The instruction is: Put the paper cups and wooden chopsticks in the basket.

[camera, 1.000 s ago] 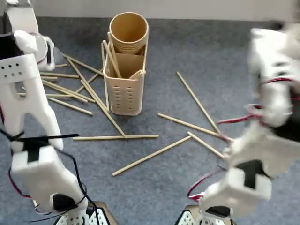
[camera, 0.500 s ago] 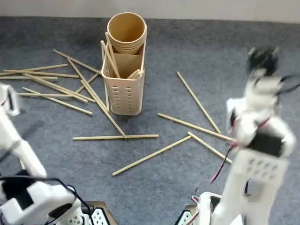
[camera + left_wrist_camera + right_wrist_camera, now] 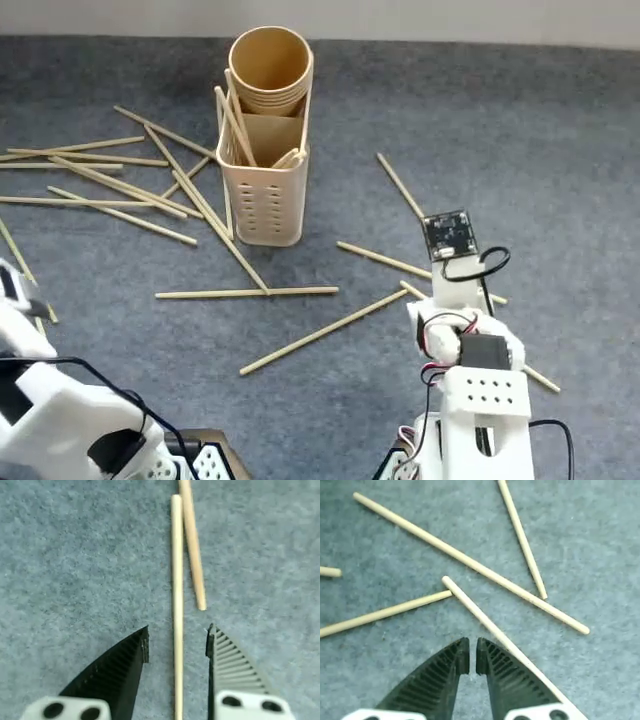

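On my left I count about thirteen chopsticks loose on the carpet. Most have their long axes running across the high view, and a few slant down toward the foot of the basket. My left claw is apart, low over the carpet. One chopstick runs lengthwise through the gap, and a second lies just beside it, nearly parallel.

In the centre the one basket stands upright. It holds one stack of cups at its far end and about three leaning chopsticks.

Right of it four more lie loose at shallow diagonals. My right claw is together on nothing, with a chopstick passing just beside one finger.

Since half a second ago both arms have dropped low; the right arm was upright then. Nothing on the carpet has shifted.
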`<state>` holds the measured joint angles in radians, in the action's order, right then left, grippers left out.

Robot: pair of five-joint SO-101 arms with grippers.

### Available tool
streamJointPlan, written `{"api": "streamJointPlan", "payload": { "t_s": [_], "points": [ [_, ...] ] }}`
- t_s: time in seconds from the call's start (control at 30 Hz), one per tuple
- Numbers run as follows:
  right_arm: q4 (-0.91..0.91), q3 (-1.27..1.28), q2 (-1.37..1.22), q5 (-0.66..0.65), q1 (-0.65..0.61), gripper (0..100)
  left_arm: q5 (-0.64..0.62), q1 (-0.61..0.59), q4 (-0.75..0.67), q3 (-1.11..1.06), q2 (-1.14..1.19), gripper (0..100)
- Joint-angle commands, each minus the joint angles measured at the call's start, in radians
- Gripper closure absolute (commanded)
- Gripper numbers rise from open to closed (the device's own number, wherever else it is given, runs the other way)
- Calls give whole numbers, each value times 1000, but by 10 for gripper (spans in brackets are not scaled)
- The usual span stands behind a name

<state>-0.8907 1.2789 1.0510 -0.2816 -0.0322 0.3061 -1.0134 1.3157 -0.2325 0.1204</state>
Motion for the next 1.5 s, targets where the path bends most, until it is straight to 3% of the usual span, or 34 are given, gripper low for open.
{"api": "streamJointPlan", "payload": {
  "t_s": [0.0, 0.23, 0.37, 0.4, 0.63, 0.77, 0.93, 1.03, 1.13, 1.27, 1.37, 1.47],
  "points": [
    [16, 12, 16, 8, -13, 946, 32, -25, -181, -151, -5, 789],
    [16, 15, 16, 8, -13, 946, 34, -22, -331, -288, -4, 797],
    [16, 15, 16, 8, -13, 946, 35, -24, -381, -317, -4, 960],
    [16, 15, 16, 8, -13, 946, 38, -22, -382, -317, -4, 1000],
    [18, 42, 16, 6, -13, 946, 71, 28, -381, -283, -21, 995],
    [18, 42, 16, 6, -13, 946, 69, 88, -253, -105, -64, 995],
    [73, 71, 16, 6, -13, 946, -52, 234, -31, 332, -186, 995],
    [117, 110, 16, 6, -13, 946, -135, 374, -21, 630, -223, 995],
    [130, 117, 16, 6, -13, 946, -187, 573, -98, 871, -189, 995],
    [130, 119, 16, 8, -15, 946, -269, 834, -322, 1050, -51, 995],
    [130, 119, 15, 8, -15, 946, -318, 955, -460, 1175, 67, 995],
    [130, 119, 15, 8, -15, 946, -319, 1046, -448, 1271, 165, 995]
  ]
}}
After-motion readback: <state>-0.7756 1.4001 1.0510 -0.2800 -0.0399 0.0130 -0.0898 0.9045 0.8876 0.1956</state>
